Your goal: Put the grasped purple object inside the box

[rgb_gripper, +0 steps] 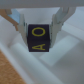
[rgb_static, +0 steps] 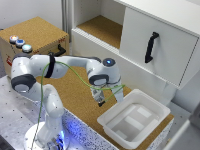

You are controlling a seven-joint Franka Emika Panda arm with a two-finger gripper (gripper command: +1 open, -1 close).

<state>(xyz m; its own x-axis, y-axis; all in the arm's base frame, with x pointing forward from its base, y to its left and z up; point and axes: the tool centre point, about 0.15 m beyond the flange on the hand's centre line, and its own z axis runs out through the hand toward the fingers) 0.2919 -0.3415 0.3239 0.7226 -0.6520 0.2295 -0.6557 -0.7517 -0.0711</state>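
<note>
purple object [rgb_gripper: 40, 39] partly behind jaws

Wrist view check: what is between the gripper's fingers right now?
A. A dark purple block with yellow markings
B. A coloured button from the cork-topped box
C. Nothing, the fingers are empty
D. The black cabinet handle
A: in the wrist view the gripper has a finger on each side of the purple object, a dark block with yellow markings on its faces, above the box.

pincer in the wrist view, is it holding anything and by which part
Yes: the pincer holds the purple object, a dark lettered cube, clamped by its two opposite side faces.
</note>
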